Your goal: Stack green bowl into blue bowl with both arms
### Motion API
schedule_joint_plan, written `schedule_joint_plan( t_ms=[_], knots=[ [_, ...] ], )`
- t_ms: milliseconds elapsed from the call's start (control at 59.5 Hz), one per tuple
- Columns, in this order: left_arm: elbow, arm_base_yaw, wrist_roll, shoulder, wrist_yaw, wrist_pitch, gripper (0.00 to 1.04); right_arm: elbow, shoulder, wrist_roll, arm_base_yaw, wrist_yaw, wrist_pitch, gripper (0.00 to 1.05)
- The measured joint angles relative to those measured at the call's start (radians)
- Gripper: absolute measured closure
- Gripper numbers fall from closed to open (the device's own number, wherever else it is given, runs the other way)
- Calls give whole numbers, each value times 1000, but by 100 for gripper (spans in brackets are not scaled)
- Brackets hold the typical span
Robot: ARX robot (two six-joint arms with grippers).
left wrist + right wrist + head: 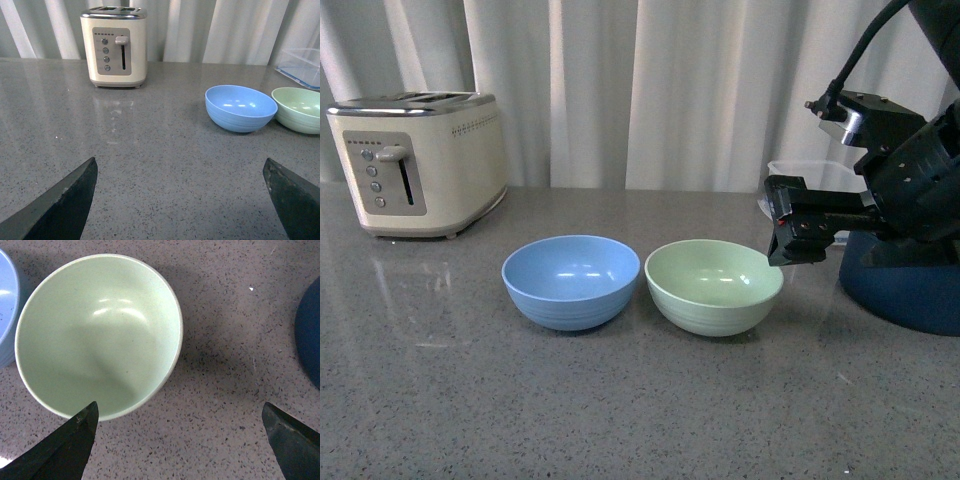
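Surface: grey speckled stone-look counter [620,410], glossy enough to reflect pale streaks of light
Room: pale pleated curtain [650,90] hanging across the whole back, meeting the counter's far edge
Toaster: cream two-slot toaster [420,165] at the far left of the counter, lever and round buttons on the end facing the counter's front, standing close to the curtain
Blue bowl: light blue bowl [572,280], upright on the counter near the middle, well apart from the toaster
Green bowl: pale green bowl [713,285], upright on the counter just beside the blue bowl on its right; whether the rims touch cannot be told
Right gripper: right gripper [179,410] with fingers spread wide, hanging over the green bowl's right-hand rim and the bare counter next to it; contact with the rim cannot be told
Left gripper: left gripper [179,161] with fingers spread wide above bare counter, well apart from both bowls and the toaster
Pot: dark blue pot [905,295] at the right edge of the counter, partly hidden by the right arm
Container: clear plastic box [302,67] at the back right, behind the green bowl
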Motion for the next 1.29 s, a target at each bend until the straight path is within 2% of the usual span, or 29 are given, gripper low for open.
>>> schedule_joint_plan(
  t_ms=[806, 1125, 1209, 1293],
  knots=[
    [0, 0, 0, 0, 0, 0, 7, 230, 266, -2, -3, -48, 5, 10],
    [0, 0, 0, 0, 0, 0, 7, 256, 325, -26, -10, -55, 12, 10],
    [0, 0, 0, 0, 0, 0, 7, 256, 332, -27, -10, -42, 29, 19],
    [0, 0, 0, 0, 0, 0, 7, 254, 334, -25, -10, -43, 45, 33]
  ],
)
